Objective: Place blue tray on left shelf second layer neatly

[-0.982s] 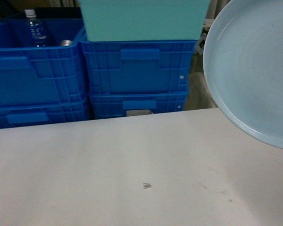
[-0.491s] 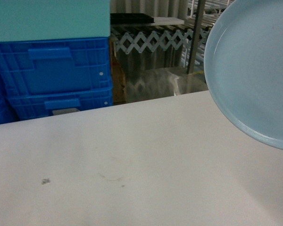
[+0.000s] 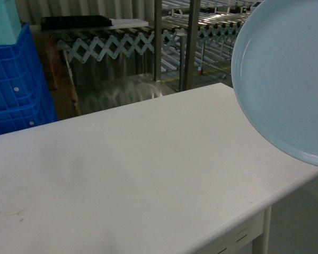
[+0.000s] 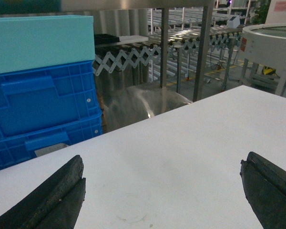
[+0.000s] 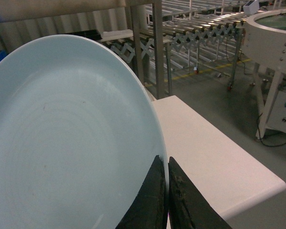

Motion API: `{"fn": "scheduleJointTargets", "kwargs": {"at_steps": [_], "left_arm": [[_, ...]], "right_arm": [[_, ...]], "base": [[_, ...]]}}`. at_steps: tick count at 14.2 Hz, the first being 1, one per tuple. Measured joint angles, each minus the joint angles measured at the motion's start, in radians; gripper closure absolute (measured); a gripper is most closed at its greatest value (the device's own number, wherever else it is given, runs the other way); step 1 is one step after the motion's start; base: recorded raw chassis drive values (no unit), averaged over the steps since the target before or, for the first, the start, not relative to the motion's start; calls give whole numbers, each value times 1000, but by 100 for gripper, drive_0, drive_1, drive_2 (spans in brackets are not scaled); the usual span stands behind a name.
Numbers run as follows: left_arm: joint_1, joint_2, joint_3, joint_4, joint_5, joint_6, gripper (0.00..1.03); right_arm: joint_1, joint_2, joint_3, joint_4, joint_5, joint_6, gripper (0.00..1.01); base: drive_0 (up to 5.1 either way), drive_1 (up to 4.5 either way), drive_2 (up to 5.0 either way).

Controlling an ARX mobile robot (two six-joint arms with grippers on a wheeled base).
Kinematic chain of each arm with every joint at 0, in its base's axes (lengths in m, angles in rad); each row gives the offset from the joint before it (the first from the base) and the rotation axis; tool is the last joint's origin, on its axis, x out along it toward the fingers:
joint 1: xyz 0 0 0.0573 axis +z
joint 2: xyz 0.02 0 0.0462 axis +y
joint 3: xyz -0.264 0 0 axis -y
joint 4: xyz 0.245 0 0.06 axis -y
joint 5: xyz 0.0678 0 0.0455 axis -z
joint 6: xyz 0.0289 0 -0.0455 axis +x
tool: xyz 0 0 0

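Note:
The blue tray (image 3: 286,74) is pale, glossy and round, and it hangs tilted above the right end of the white table (image 3: 148,169). In the right wrist view my right gripper (image 5: 166,163) is shut on the rim of the blue tray (image 5: 66,143), one finger on each side. My left gripper (image 4: 162,167) stands wide open well above the tabletop with nothing between its fingers. Behind the table rise the square steel posts of a shiny rack (image 3: 158,42), the same rack (image 4: 203,52) showing in the left wrist view. I cannot tell which tier is the left shelf second layer.
Dark-blue crates (image 3: 16,79) stand stacked at the far left with a teal box (image 4: 40,40) on top. A scissor roller conveyor (image 3: 122,45) runs behind the rack. A white round machine table (image 5: 271,43) stands to the right. The table's right end (image 5: 257,183) drops to bare floor.
The head view has swung to the right. The blue crates slid off to the left, and the steel rack and conveyor came into sight. The tray keeps its place at the right.

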State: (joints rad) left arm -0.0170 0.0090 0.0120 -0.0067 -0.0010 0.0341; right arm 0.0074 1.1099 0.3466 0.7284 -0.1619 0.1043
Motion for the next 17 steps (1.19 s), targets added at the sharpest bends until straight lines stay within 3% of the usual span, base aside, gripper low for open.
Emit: {"fn": "scheduleJointTargets", "kwargs": {"at_steps": [17], "left_arm": [[0,0,0,-1,-2,0,5]], "right_arm": [[5,0,0,4,-3,0,99]], "base": [[187,-81,-563]]}}
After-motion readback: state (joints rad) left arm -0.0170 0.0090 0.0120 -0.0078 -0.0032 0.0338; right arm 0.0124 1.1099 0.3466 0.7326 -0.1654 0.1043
